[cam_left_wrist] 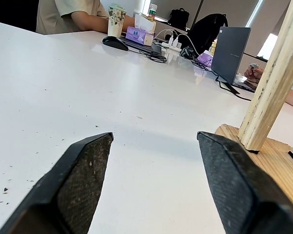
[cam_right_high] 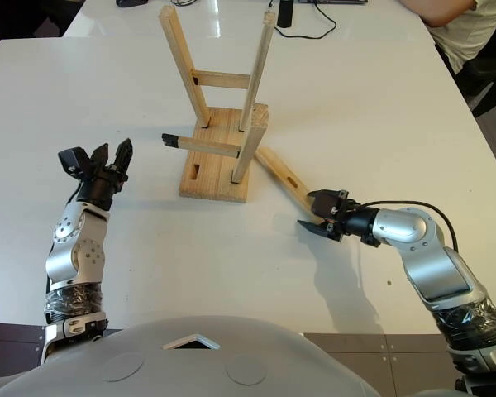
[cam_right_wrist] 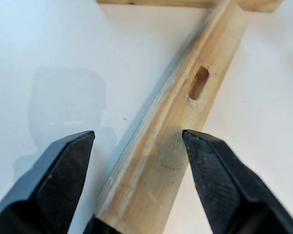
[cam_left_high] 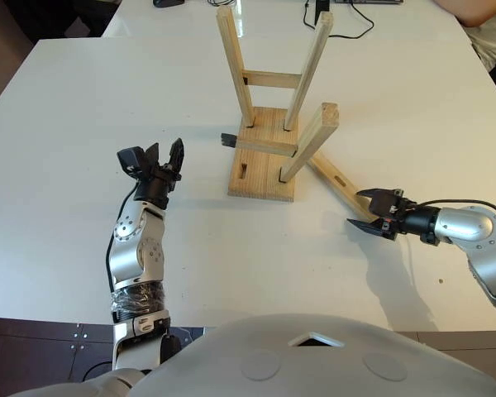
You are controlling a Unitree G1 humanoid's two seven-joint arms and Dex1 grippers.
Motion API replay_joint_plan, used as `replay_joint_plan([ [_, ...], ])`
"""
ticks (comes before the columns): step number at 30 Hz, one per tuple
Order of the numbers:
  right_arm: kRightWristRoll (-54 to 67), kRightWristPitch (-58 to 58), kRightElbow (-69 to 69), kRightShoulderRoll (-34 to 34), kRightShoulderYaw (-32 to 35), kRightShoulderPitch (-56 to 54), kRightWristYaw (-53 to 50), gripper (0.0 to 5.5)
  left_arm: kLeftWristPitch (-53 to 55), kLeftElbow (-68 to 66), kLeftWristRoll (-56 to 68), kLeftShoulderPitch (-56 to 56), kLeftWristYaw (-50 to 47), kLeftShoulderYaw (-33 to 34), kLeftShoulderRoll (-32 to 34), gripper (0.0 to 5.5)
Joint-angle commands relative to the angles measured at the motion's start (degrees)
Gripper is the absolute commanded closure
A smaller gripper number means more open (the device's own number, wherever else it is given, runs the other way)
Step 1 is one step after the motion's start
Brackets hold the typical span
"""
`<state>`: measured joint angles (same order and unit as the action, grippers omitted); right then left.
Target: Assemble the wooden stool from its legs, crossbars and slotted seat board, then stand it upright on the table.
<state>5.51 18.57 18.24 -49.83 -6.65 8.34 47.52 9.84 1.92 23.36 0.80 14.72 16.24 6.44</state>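
A: White table [cam_left_high: 66, 99], cables [cam_left_high: 347, 25] at the far edge. Where's the stool?

B: Mid-table, upside down. The seat board [cam_left_high: 262, 184] lies flat. Two tall legs [cam_left_high: 234, 66] stand in it, joined by a crossbar [cam_left_high: 271, 79]. A third leg [cam_left_high: 310, 142] is seated at the near right corner, and a lower crossbar [cam_left_high: 260, 145] pokes out to the left. The fourth leg [cam_left_high: 335, 178] lies loose on the table, running from the board's right corner out to my right gripper [cam_left_high: 365, 209].

A: Got it gripped?

B: Not yet. The jaws are spread wide on either side of the loose leg's end. The right wrist view shows a gap on both sides, so nothing is clamped. The left gripper [cam_left_high: 155, 155] is also wide open and empty, well to the left of the board.

A: Step?

B: I'd call it picking up the last leg. Next I close on the end, lift, swing it upright, and seat it in the empty slot [cam_left_high: 242, 171] on the board's near left. It also has to meet the crossbar's free end, so alignment will be fiddly.

A: Room?

B: Plenty of open table left of and in front of the board. The near edge is not far behind my right gripper. The third leg stands close to the swing path, so I go wide.
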Motion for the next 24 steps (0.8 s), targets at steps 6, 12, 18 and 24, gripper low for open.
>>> replay_joint_plan([
  [6,3.6,9.8,-2.2,7.0,3.1,-3.1,-5.9,2.18,-1.7,-1.0,-0.9,1.0,-1.6,-0.5,-1.0,2.30],
  [12,3.7,12.6,-3.9,8.7,2.0,0.2,-7.2,2.18,-2.3,-2.5,-1.2,0.8,-1.3,-1.0,-0.9,2.30],
  [18,6.4,14.7,-2.5,9.7,3.2,1.3,-6.9,2.83,-2.5,-3.2,-1.5,0.5,-1.3,-1.2,-0.6,2.30],
  [24,7.9,15.7,-2.0,10.3,4.0,0.5,-7.4,3.39,-0.5,-2.3,-0.1,-1.4,-4.6,1.7,-0.2,2.30],
])
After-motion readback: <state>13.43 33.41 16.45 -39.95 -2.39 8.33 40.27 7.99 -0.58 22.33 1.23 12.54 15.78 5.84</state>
